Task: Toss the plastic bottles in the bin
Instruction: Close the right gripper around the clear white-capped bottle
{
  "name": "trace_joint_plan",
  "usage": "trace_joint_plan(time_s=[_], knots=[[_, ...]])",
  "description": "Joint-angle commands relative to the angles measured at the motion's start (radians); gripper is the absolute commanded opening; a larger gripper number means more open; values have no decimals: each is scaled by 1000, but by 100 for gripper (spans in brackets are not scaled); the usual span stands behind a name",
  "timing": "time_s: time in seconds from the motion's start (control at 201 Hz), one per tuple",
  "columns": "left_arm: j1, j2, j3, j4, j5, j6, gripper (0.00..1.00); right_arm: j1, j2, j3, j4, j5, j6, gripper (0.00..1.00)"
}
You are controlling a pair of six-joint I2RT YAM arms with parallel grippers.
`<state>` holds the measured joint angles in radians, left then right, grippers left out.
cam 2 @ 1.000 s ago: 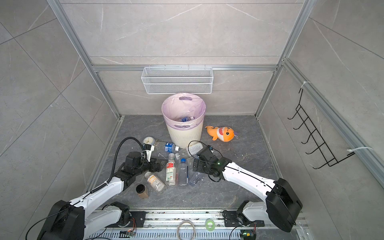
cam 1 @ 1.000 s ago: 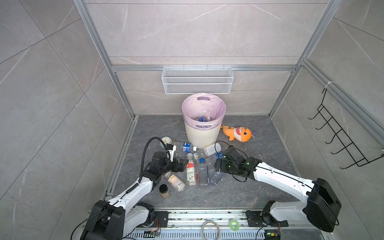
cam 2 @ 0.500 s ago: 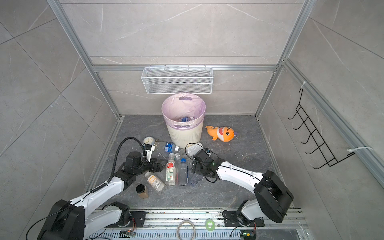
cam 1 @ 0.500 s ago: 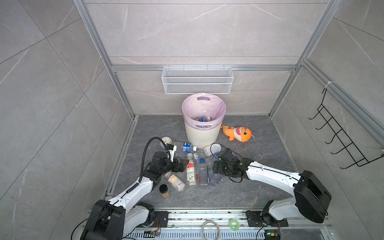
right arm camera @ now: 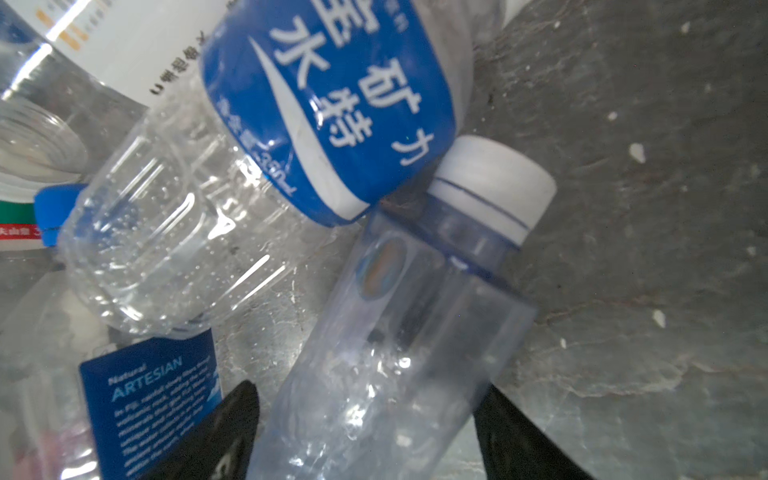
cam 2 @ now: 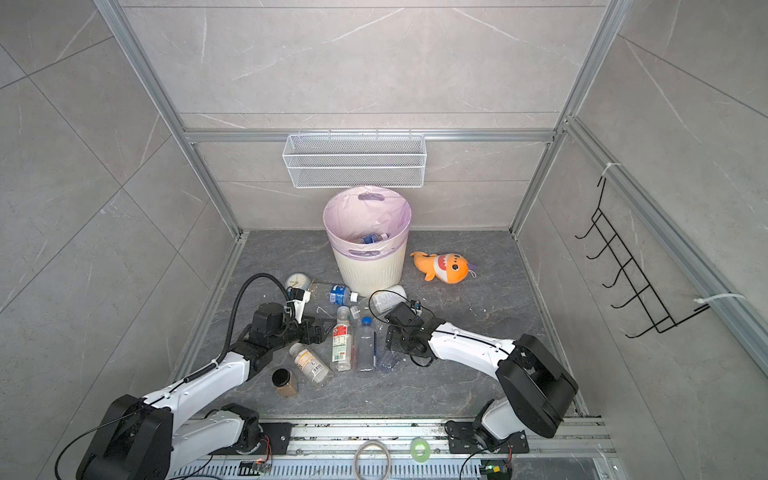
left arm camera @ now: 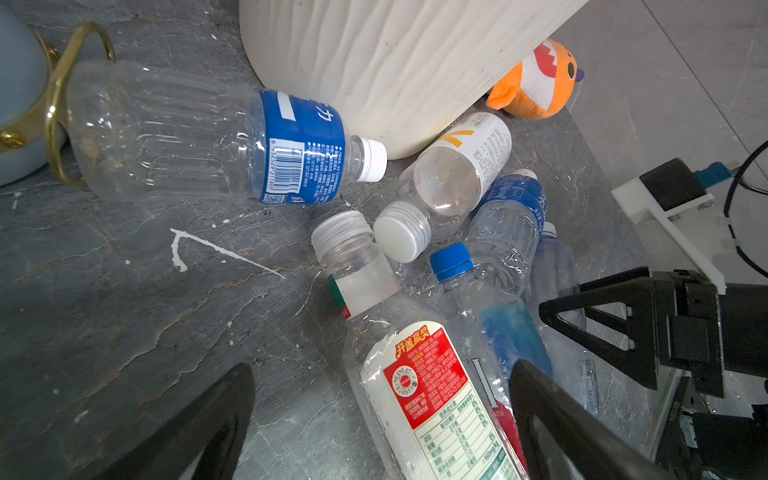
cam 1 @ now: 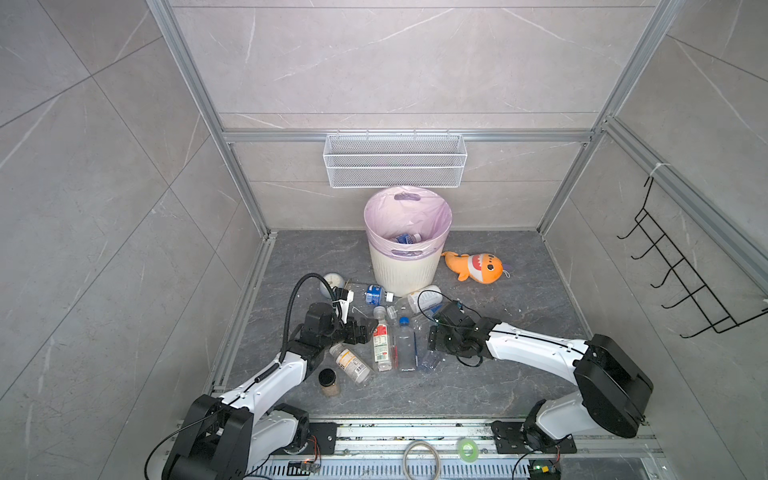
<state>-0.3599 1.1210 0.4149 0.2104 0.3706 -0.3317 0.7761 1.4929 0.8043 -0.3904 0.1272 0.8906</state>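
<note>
Several plastic bottles lie in a cluster in front of the bin (cam 1: 405,270), and one more (cam 1: 407,238) lies inside its lilac liner. My right gripper (cam 1: 432,340) (right arm camera: 368,392) is low over a bluish clear bottle with a white cap (right arm camera: 395,332) (cam 1: 428,359). Its jaws are open, one on each side of the bottle's body, close to its sides. The bottle rests on the floor. My left gripper (cam 1: 365,330) (left arm camera: 382,368) is open over the neck end of the red-labelled bottle (left arm camera: 428,374) (cam 1: 381,347), holding nothing.
A jar of tan powder (cam 1: 328,380) stands near the left arm and a pale-blue clock (cam 1: 333,282) lies behind it. An orange plush shark (cam 1: 476,267) lies right of the bin. A wire basket (cam 1: 395,160) hangs on the back wall, a black hook rack (cam 1: 681,282) on the right wall.
My right gripper has moved left and down onto the bluish bottle, and its jaws have narrowed around it. The left arm has not moved.
</note>
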Motion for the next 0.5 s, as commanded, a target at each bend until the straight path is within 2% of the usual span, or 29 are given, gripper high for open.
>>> trace_joint_plan(time_s=[0.0,0.274,0.493], knots=[[-2,5,33,37,17,23,97,6,10,-17,-9,29,-2,80],[-2,3,32,37,16,22,97,6,-12,-23,-74,94,-10,77],[-2,-43,16,34,-32,17,97,5,-23,-27,-108,115,-27,77]])
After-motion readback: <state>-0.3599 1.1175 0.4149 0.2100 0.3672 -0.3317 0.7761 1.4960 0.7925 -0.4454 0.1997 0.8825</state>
